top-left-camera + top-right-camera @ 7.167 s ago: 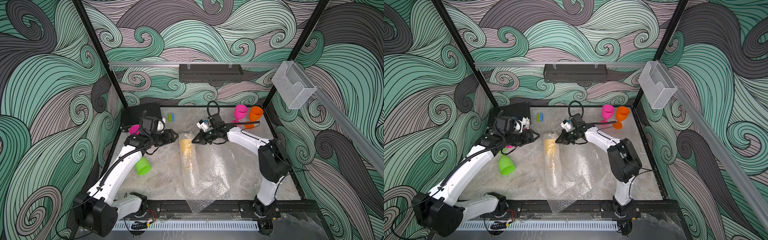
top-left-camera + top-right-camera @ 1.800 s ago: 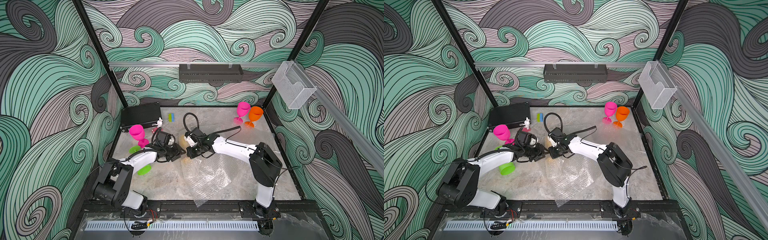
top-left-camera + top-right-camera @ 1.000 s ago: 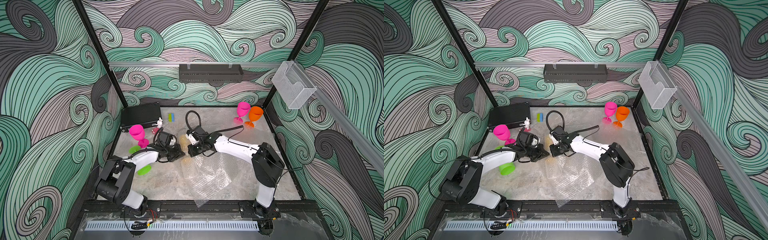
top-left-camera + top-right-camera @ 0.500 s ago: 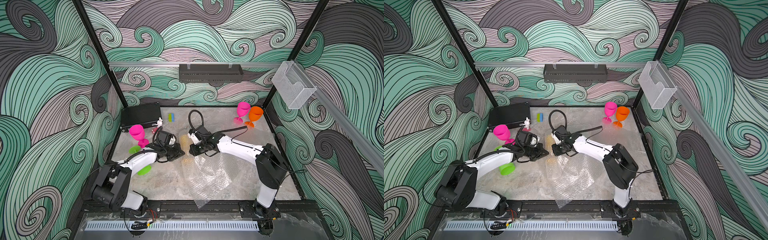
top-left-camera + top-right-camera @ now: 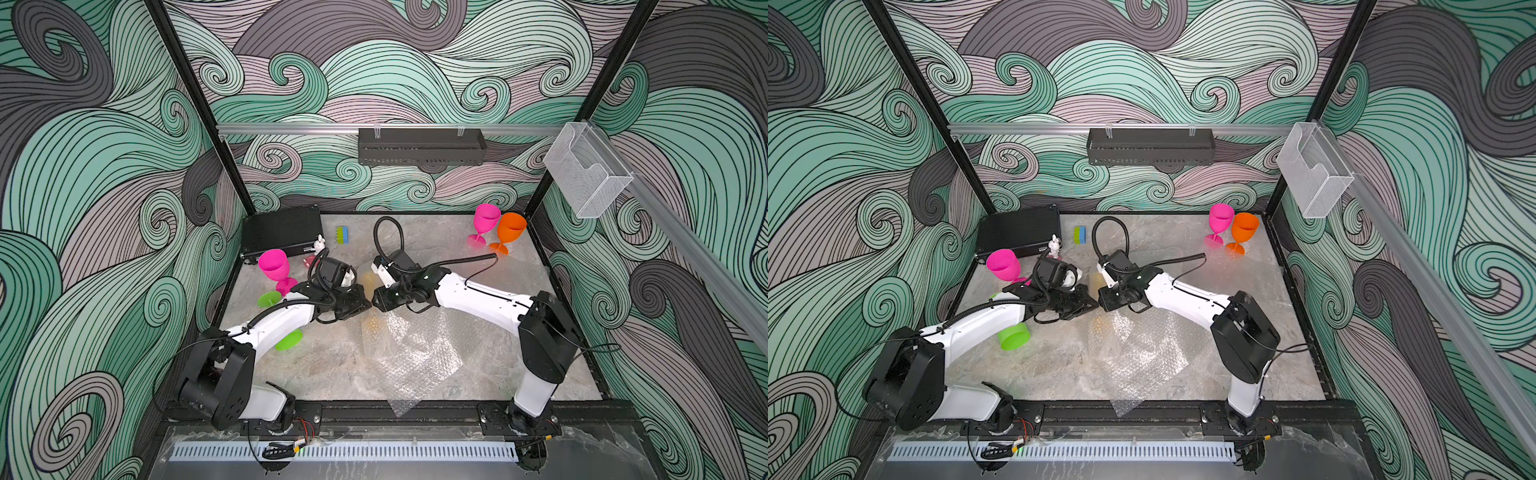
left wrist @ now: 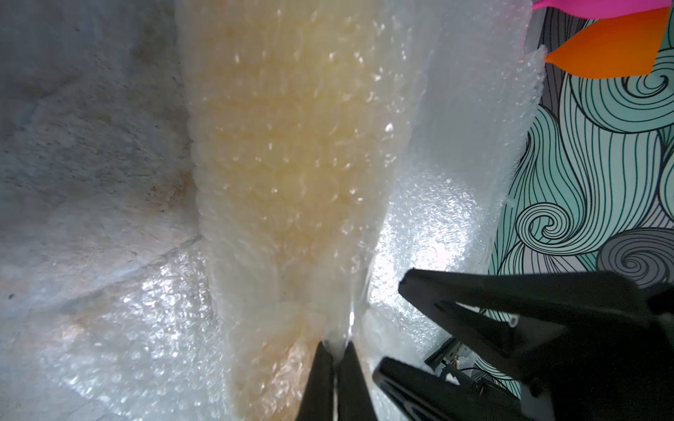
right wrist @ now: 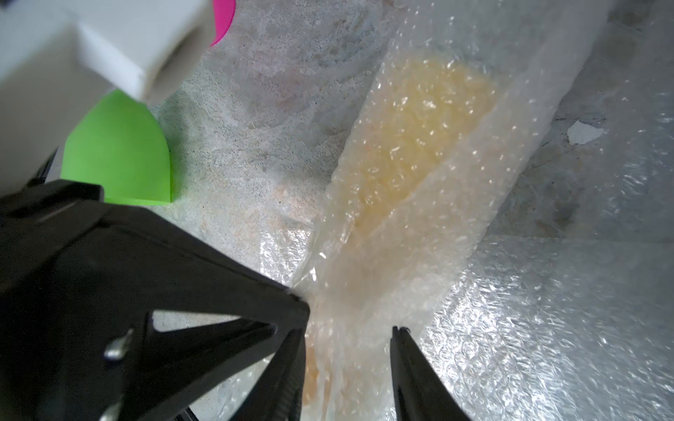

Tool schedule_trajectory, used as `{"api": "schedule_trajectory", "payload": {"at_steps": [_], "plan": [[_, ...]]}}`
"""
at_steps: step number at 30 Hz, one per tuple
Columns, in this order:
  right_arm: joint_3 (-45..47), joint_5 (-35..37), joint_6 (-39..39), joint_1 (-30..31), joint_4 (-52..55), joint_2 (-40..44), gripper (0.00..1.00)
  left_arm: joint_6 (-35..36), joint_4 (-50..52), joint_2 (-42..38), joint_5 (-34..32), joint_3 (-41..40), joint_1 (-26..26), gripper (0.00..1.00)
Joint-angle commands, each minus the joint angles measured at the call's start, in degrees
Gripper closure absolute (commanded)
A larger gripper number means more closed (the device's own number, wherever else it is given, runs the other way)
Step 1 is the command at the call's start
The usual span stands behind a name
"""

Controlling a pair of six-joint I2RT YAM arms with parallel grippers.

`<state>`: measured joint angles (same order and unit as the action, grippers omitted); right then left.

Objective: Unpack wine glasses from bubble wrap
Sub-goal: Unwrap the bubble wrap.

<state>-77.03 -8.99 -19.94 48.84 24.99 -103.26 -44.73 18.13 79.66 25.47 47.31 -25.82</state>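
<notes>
Pinching a thin fold of the bubble wrap between closed jaws, the left tool meets the right tool tip to tip at mid-bench. The right tool's jaws stand partly apart astride the same sleeve, gripping nothing. The yellow goblet lies inside that sleeve, an amber blur under the bubbles, just beyond both tools.

The wide sheet looks the likeliest trouble. With nothing pinning the goblet, a pull may drag the whole bundle across the bench rather than open it. Film this thin could also slip from the left pinch or tear there. Set so close, the tools could knock together if the right one closes off line.

The left arm reaches over the lime green goblet, which lies on its side. It also passes just beside an upright magenta goblet. A sideways sweep could roll the one and topple the other.

Counted:
- One bench and two arms.
- One spread of bubble wrap. Whether sheet and sleeve are a single piece cannot be told.
- One black case.
- Five goblets: the three above, plus a second magenta goblet and an orange goblet, upright together in the far corner on the right arm's side.
- One rabbit figurine.
- One green-and-blue block.
</notes>
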Motion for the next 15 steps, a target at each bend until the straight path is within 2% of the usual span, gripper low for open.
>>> {"api": "schedule_trajectory", "payload": {"at_steps": [1,15], "plan": [[-1.6,2.3,0.7,0.8,0.6,-2.0,0.56,1.7,2.0,-0.1,-1.4,2.9,-0.5,1.00],[-2.4,11.6,2.5,0.7,1.8,-2.7,0.59,2.5,3.7,0.6,-1.5,3.8,-1.0,1.00]]}}
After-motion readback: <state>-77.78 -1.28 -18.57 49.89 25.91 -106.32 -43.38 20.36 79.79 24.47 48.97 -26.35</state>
